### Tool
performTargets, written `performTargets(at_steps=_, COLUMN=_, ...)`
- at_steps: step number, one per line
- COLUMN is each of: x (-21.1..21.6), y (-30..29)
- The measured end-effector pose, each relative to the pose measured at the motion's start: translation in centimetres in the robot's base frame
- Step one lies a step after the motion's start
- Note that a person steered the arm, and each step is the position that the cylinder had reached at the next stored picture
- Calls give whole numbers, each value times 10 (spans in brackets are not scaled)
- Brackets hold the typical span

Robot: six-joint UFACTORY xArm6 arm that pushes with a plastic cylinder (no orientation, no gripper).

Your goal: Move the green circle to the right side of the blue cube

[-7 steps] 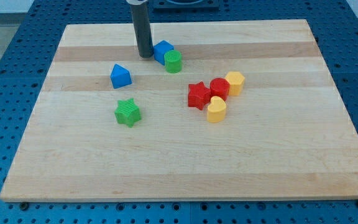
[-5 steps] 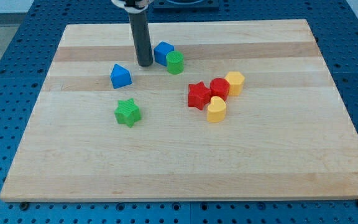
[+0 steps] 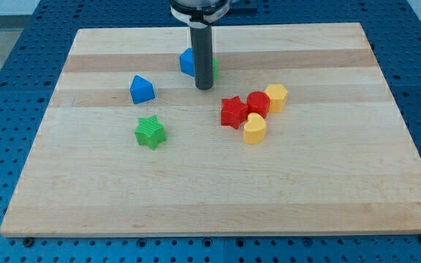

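Note:
The blue cube (image 3: 188, 61) lies near the top middle of the wooden board (image 3: 210, 183), partly hidden by my rod. The green circle (image 3: 215, 69) is almost fully hidden behind the rod; only a thin green sliver shows at the rod's right edge, touching the cube's lower right. My tip (image 3: 204, 88) rests on the board just below both blocks, in front of the green circle.
A blue pentagon-like block (image 3: 142, 89) and a green star (image 3: 150, 132) lie to the left. A red star (image 3: 233, 112), a red cylinder (image 3: 258, 104), a yellow hexagon-like block (image 3: 276, 96) and a yellow heart (image 3: 254, 128) cluster to the right.
My rod has moved from the blue cube's left, down and to the right, to just below the cube and green circle. The green circle has shifted slightly to the right; the other blocks have not visibly moved.

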State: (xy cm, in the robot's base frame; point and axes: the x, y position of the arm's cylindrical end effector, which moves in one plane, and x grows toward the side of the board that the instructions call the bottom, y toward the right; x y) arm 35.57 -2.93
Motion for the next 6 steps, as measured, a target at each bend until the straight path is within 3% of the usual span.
performTargets(at_steps=6, x=-18, y=19)
